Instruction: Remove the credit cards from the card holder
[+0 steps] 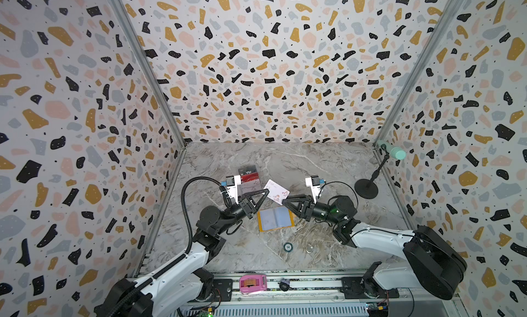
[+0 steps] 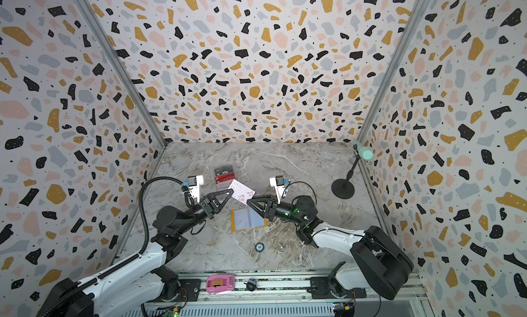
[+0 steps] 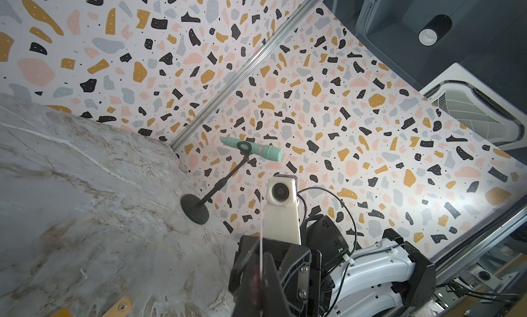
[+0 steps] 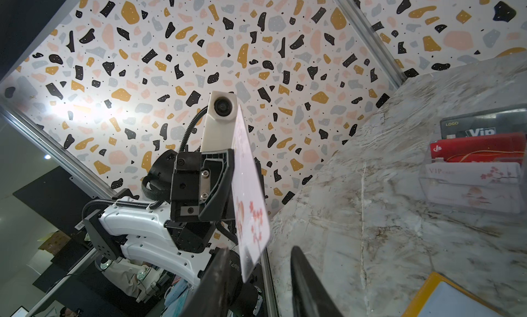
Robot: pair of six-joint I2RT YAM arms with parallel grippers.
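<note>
The mustard card holder (image 1: pixel 275 219) lies open and flat on the marble, its clear sleeves up; one yellow corner (image 4: pixel 445 298) shows in the right wrist view. Above it a white card with pink flowers (image 1: pixel 277 191) hangs in the air. My left gripper (image 1: pixel 268 190) is shut on one end of it; the left wrist view shows that card edge-on (image 3: pixel 261 238) between the jaws. My right gripper (image 4: pixel 260 250) stands open around the card's (image 4: pixel 251 204) other corner, with a gap on both sides. A black Vip card (image 4: pixel 482 127) and a red card (image 4: pixel 479 150) stand in a clear acrylic stand (image 1: pixel 249 177).
The stand's front slot holds another white flowered card (image 4: pixel 470 173). A green microphone (image 1: pixel 392 150) on a black round-based stand (image 1: pixel 366 188) is at the right wall. A poker chip (image 1: pixel 288 246) and a small clear ring (image 1: pixel 309 248) lie near the front. A pink tape dispenser (image 1: pixel 253 284) sits on the front rail.
</note>
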